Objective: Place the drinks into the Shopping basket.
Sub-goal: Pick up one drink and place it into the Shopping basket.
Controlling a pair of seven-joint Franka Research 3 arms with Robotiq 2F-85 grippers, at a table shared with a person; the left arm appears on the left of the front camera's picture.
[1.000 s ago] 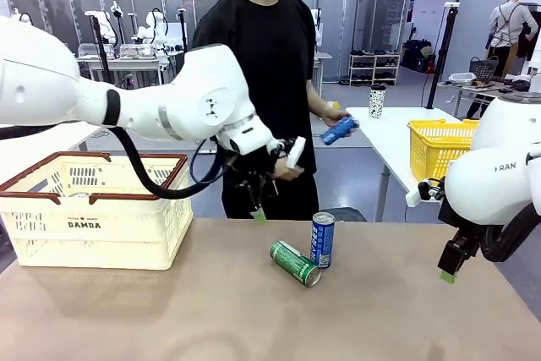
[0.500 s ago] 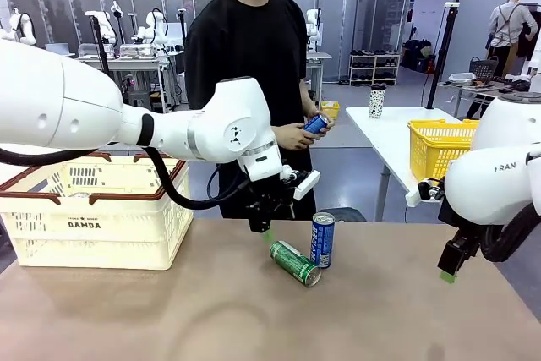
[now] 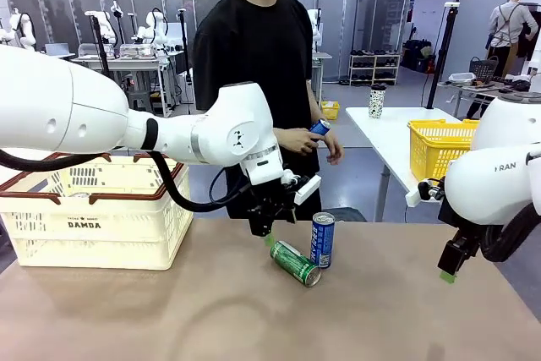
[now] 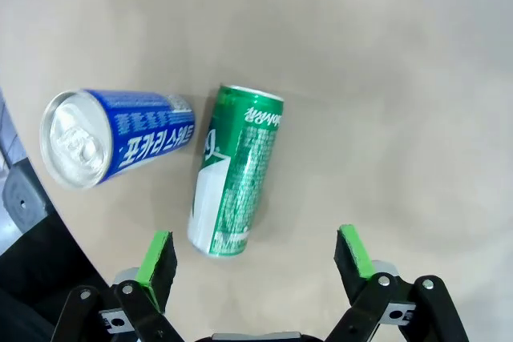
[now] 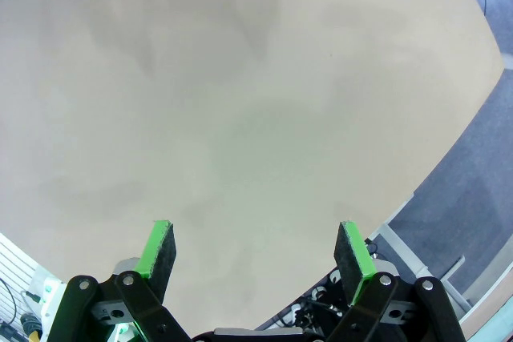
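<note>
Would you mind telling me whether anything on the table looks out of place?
The green can lies tipped on its side beside the upright blue can; no spill or dent shows.

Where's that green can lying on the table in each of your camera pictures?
Front view: green can lies on its side mid-table, just below the left fingers.
Left wrist view: picture centre, ahead of those fingers.
Right wrist view: bare table ahead of the right fingers.
Shared landmark: the upright blue can beside it.
</note>
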